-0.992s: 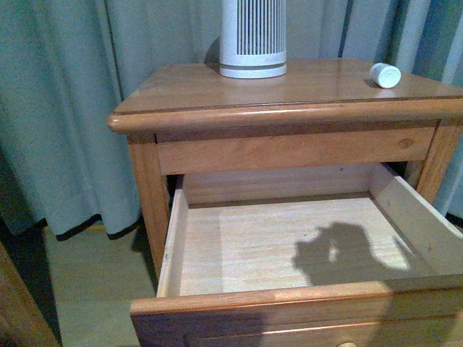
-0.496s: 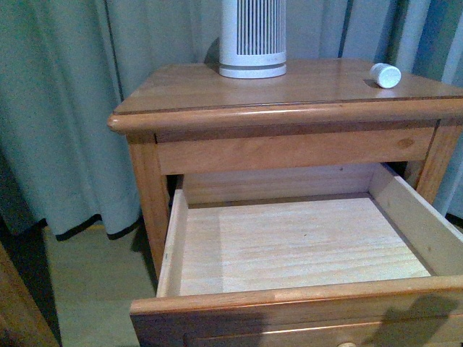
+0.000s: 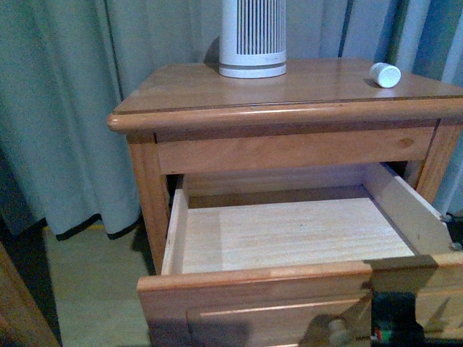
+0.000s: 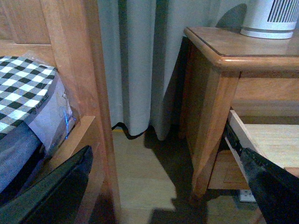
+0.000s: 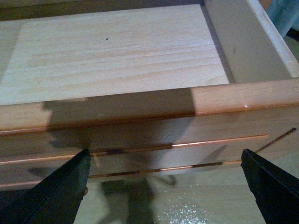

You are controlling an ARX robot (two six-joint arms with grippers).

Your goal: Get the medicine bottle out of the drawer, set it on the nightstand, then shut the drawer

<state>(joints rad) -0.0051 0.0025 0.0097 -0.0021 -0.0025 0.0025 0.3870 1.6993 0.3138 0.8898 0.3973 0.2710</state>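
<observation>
Here, the drawer (image 3: 289, 238) stands pulled out with bare pale wood inside, while the medicine bottle (image 3: 385, 74) lies on the nightstand (image 3: 217, 90) top near a ribbed white cylinder (image 3: 252, 40). The right wrist view shows the right gripper (image 5: 168, 186) spread wide at the drawer front; the left wrist view shows the left gripper (image 4: 173, 186) released beside a checked cloth (image 4: 21, 93).

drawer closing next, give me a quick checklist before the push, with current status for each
1. medicine bottle out of the drawer and lying on the nightstand top: ok.
2. drawer interior free of items in the front and right wrist views: ok.
3. Drawer shut: not ok; it is pulled well out.
4. right gripper facing the drawer front, fingers spread and holding nothing: ok. Whether it touches the panel: cannot tell.
5. left gripper away from the drawer's path, open, off beside the nightstand: ok.
6. ribbed white cylinder set back from the top's front edge: ok.
</observation>
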